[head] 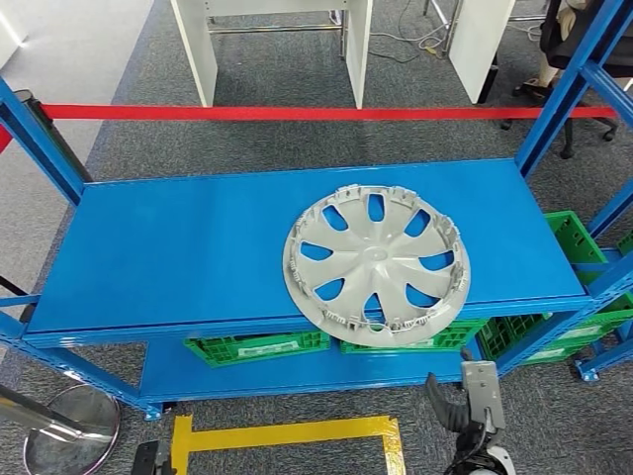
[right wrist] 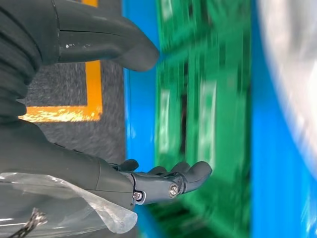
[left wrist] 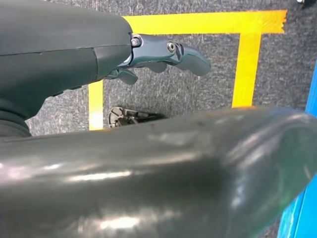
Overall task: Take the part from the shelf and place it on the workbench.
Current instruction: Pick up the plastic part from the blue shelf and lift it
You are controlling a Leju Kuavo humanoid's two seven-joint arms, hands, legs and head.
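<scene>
A silver wheel cover point(head: 377, 262) lies flat on the top board of the blue shelf point(head: 164, 247), right of centre, its near rim jutting over the front edge. My right hand point(head: 448, 408) hangs below and in front of that edge, holding nothing. In the right wrist view the right hand point(right wrist: 112, 173) has its thumb and fingers point(right wrist: 176, 179) apart, facing the lower shelf, and the wheel cover point(right wrist: 295, 74) is a pale blur. My left hand point(left wrist: 157, 52) hangs over the carpet with straight fingers and holds nothing.
Green crates point(head: 257, 346) stand on the lower board under the wheel cover. Yellow tape point(head: 291, 432) marks the carpet in front of the shelf. A red tape line point(head: 299, 113) runs behind it, with white table legs point(head: 358, 49) beyond. A round metal base point(head: 71, 426) sits at lower left.
</scene>
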